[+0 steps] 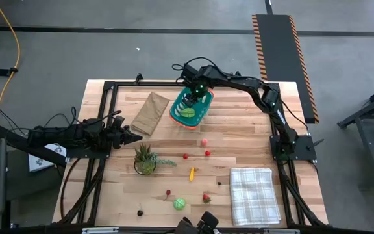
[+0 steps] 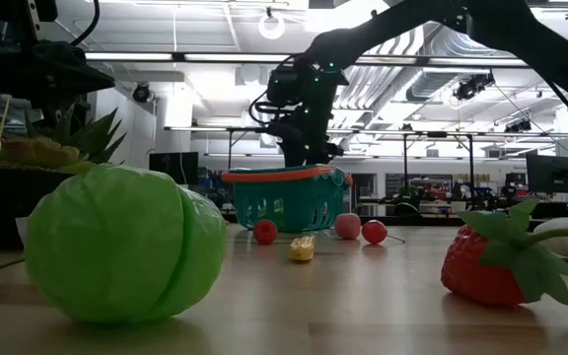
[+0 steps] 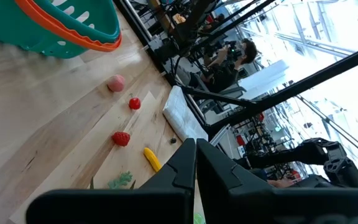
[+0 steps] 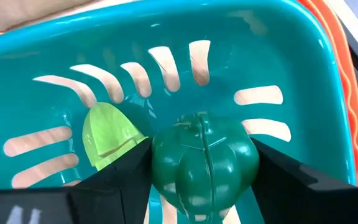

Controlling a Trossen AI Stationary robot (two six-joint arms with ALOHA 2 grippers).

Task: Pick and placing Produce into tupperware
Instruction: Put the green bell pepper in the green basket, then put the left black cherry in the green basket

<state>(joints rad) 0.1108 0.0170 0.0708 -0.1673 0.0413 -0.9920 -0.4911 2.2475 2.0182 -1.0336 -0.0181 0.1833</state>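
Observation:
The teal basket with the orange rim (image 1: pixel 173 112) stands at the table's far middle. My right gripper (image 1: pixel 197 97) reaches down into it, shut on a dark green toy pepper (image 4: pixel 204 158). A light green piece (image 4: pixel 107 134) lies on the basket's floor beside the pepper. Loose produce lies on the wood nearer the front: a pink piece (image 1: pixel 204 142), red berries (image 1: pixel 208 153), a yellow piece (image 1: pixel 191 173), a strawberry (image 1: pixel 206 197) and a green cabbage (image 1: pixel 179 204). My left gripper (image 1: pixel 132 136) waits shut at the table's left, near the paper bag. My right gripper pinches the dark green pepper between its two fingers (image 4: pixel 123 177), one on each side of its body (image 4: pixel 160 162). The fingers come from above, pointing down into the basket. The pepper sits upright inside the basket's walls; whether it touches the floor cannot be told.
A flat brown paper bag (image 1: pixel 149 112) lies left of the basket. A spiky potted plant (image 1: pixel 145 159) stands left of the middle. A checked cloth (image 1: pixel 254 194) covers the near right corner. Bare wood shows between the basket and the scattered pieces.

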